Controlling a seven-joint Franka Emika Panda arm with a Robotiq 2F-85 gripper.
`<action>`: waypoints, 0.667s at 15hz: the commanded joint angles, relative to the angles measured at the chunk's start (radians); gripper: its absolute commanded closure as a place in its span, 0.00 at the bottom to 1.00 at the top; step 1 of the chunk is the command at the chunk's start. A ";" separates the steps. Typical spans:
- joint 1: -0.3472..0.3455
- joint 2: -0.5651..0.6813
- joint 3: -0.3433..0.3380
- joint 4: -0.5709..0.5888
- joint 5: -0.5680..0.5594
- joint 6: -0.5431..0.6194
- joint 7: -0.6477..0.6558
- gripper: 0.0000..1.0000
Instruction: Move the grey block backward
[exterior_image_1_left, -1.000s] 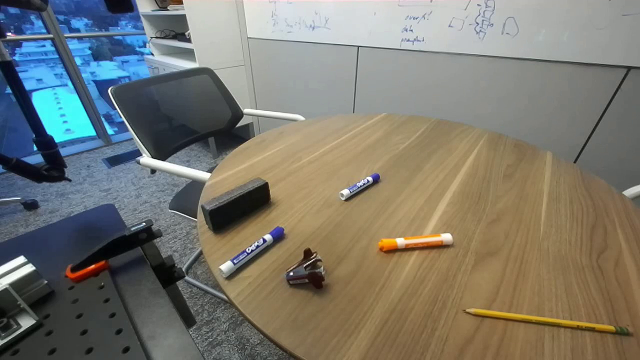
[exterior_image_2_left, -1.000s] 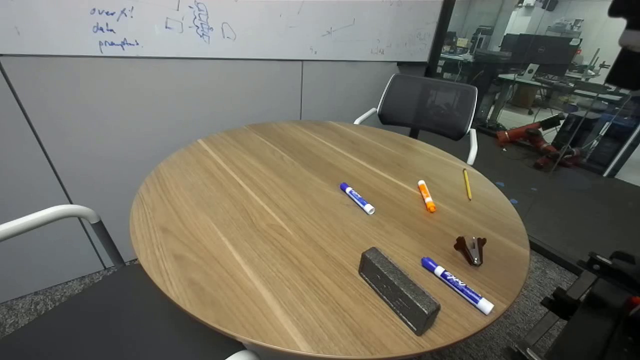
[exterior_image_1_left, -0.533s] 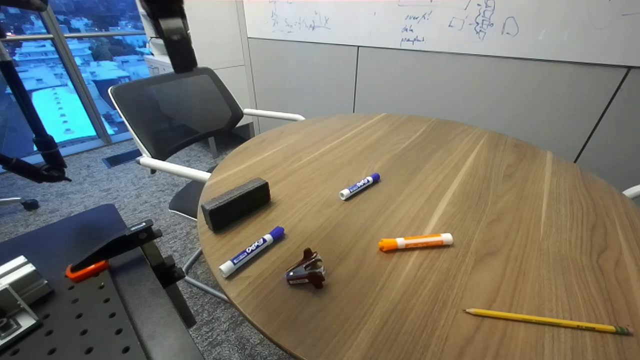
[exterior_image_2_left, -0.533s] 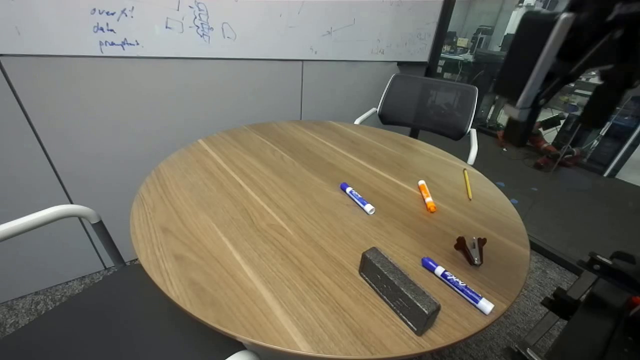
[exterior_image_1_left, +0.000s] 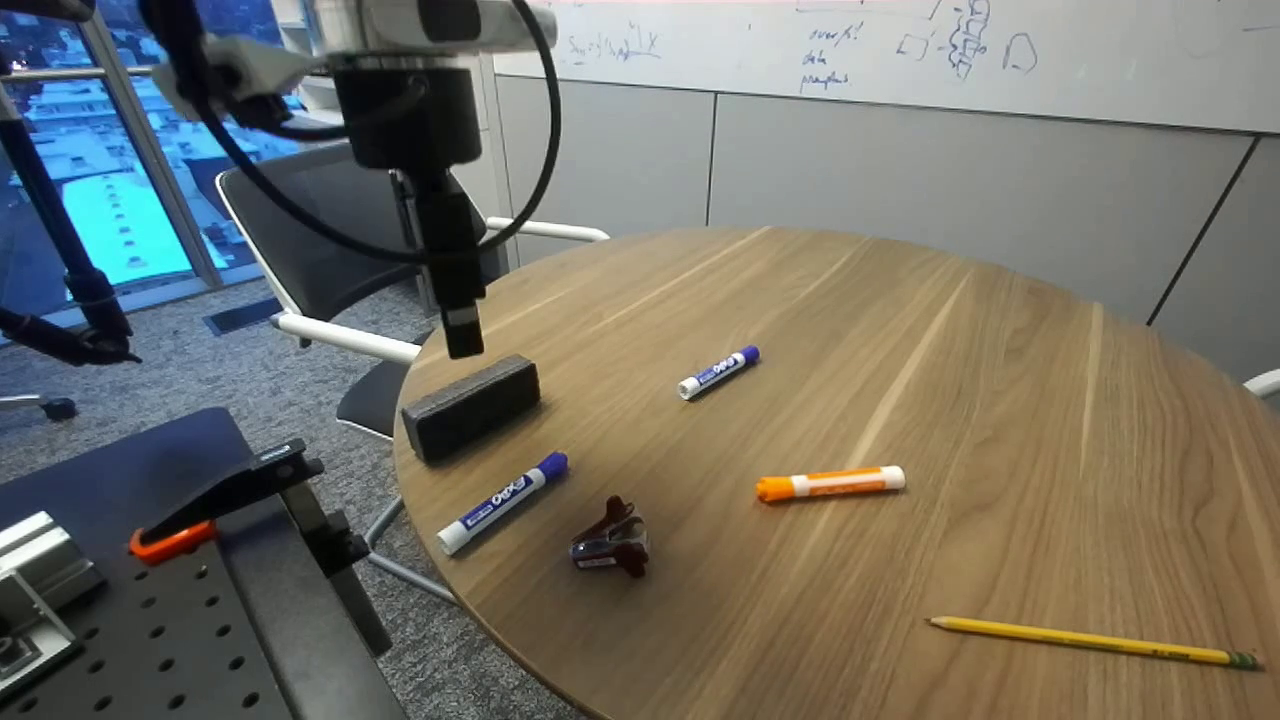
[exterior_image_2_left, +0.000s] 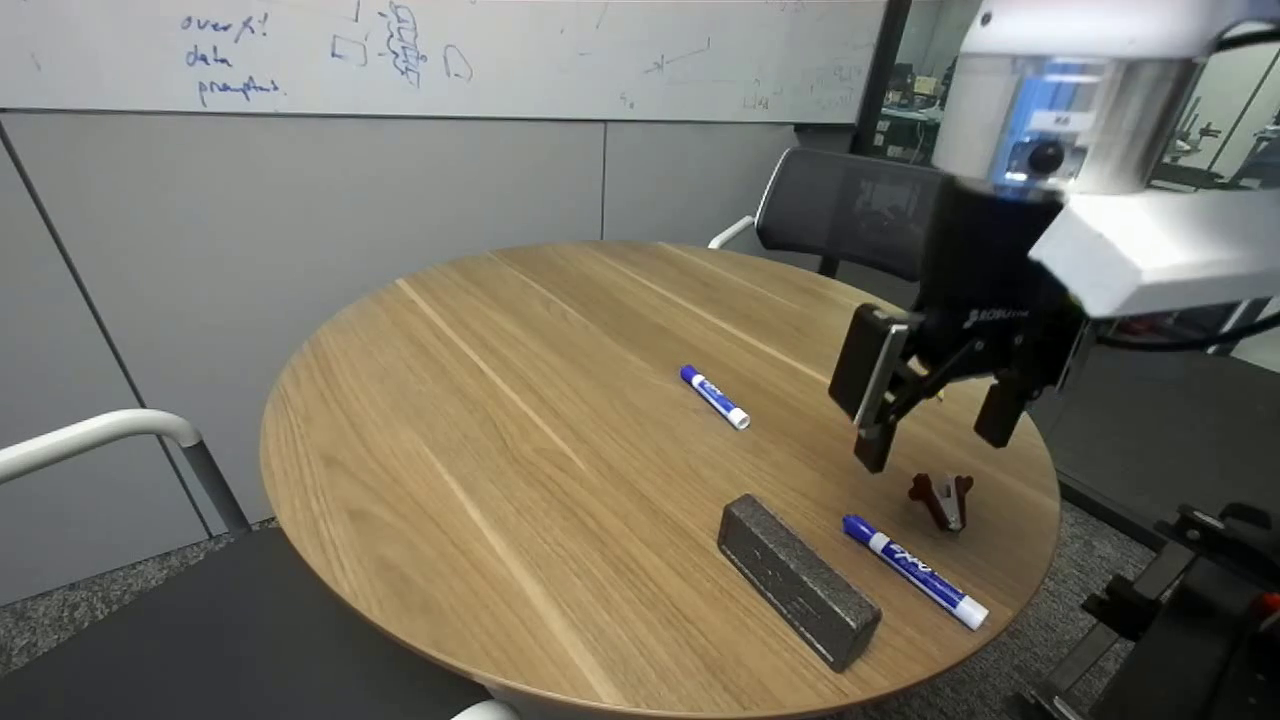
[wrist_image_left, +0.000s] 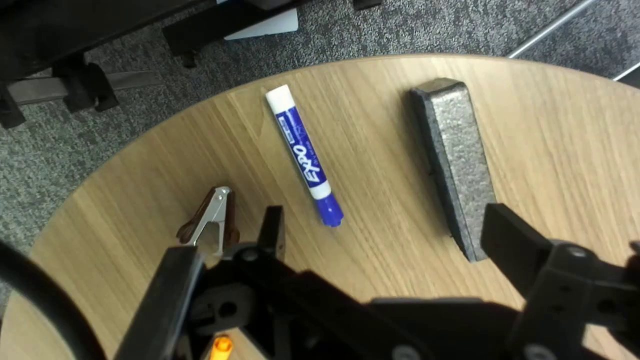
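The grey block (exterior_image_1_left: 473, 408) is a dark, matte bar lying on the round wooden table (exterior_image_1_left: 1000, 420) near its edge. It also shows in an exterior view (exterior_image_2_left: 798, 582) and in the wrist view (wrist_image_left: 457, 160). My gripper (exterior_image_2_left: 935, 440) is open and empty, in the air above the table and apart from the block. In the wrist view my gripper (wrist_image_left: 386, 222) has its fingers wide apart; the right fingertip overlaps the block's lower end in the picture. In an exterior view my gripper (exterior_image_1_left: 464, 335) appears just above the block, its fingers lined up one behind the other.
A blue-and-white marker (exterior_image_1_left: 503, 503) lies beside the block, and a brown staple remover (exterior_image_1_left: 612, 540) sits past it. Another blue marker (exterior_image_1_left: 720, 373), an orange marker (exterior_image_1_left: 832, 485) and a pencil (exterior_image_1_left: 1095, 640) lie farther off. A chair (exterior_image_1_left: 350, 230) stands at the table's edge.
The arm and gripper have come down from the top of both exterior views to above the table near the block. The block and the other objects have not moved.
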 joint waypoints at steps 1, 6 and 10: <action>0.085 0.080 -0.060 0.022 0.021 0.066 -0.026 0.00; 0.159 0.189 -0.064 0.088 0.094 0.125 -0.041 0.00; 0.224 0.297 -0.096 0.203 0.127 0.111 -0.025 0.00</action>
